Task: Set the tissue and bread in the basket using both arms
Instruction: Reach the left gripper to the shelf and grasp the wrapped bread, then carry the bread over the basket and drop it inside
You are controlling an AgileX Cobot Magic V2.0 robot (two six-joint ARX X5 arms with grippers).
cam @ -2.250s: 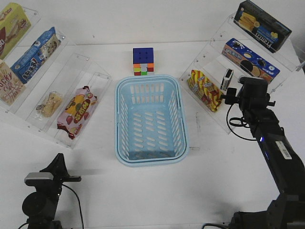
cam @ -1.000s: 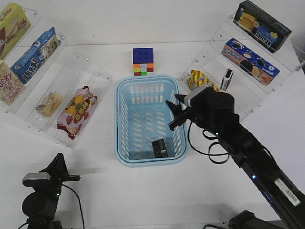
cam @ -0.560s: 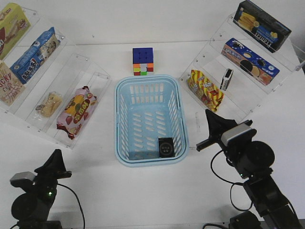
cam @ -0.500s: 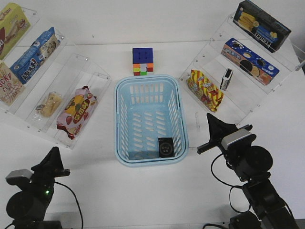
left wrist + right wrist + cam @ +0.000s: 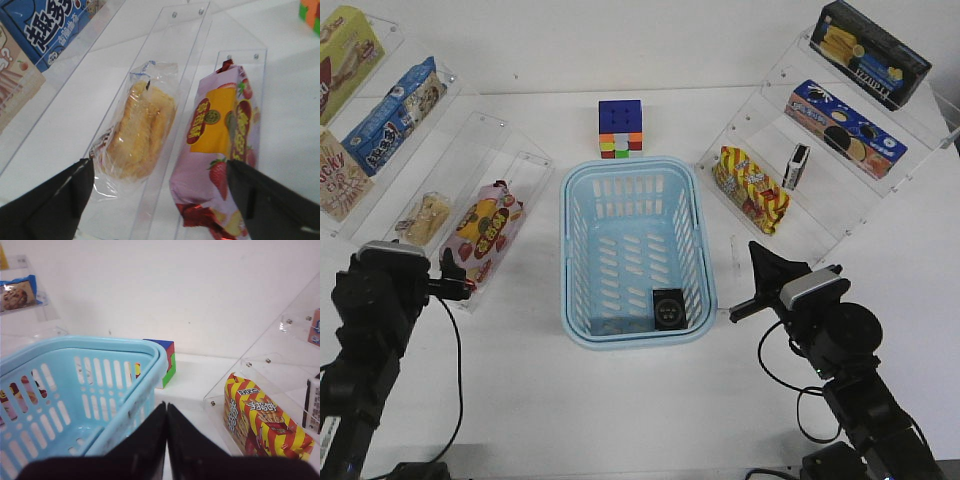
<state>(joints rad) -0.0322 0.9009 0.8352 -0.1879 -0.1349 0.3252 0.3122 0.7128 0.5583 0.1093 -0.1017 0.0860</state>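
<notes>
your left claw (image 5: 160,200) is spread wide, one finger (image 5: 47,202) on each side of the wrist view, and it grips nothing. it hangs over the clear shelf rack (image 5: 470,170) by the left edge of the table (image 5: 640,410). between the fingers you see the bread (image 5: 137,130), a golden bun in clear wrap lying in its own slot of the rack, with the red-and-pink snack bag (image 5: 220,150) in the next slot beside it. from the front the bread (image 5: 423,217) sits just ahead of the claw (image 5: 450,275), not yet touched.

your right claw (image 5: 752,280) is clenched with nothing in it; in the wrist view its two fingers (image 5: 145,445) press flat together. it sits just off the right side of the basket (image 5: 575,250), apart from the rim.

the tissue (image 5: 669,307) lies flat on the basket floor, in the corner nearest you on the right. the basket stands in the middle of the table, with a colour cube (image 5: 621,128) just beyond its far end. a red-and-yellow striped bag (image 5: 752,188) lies on the lowest step of the rack by the right edge.
</notes>
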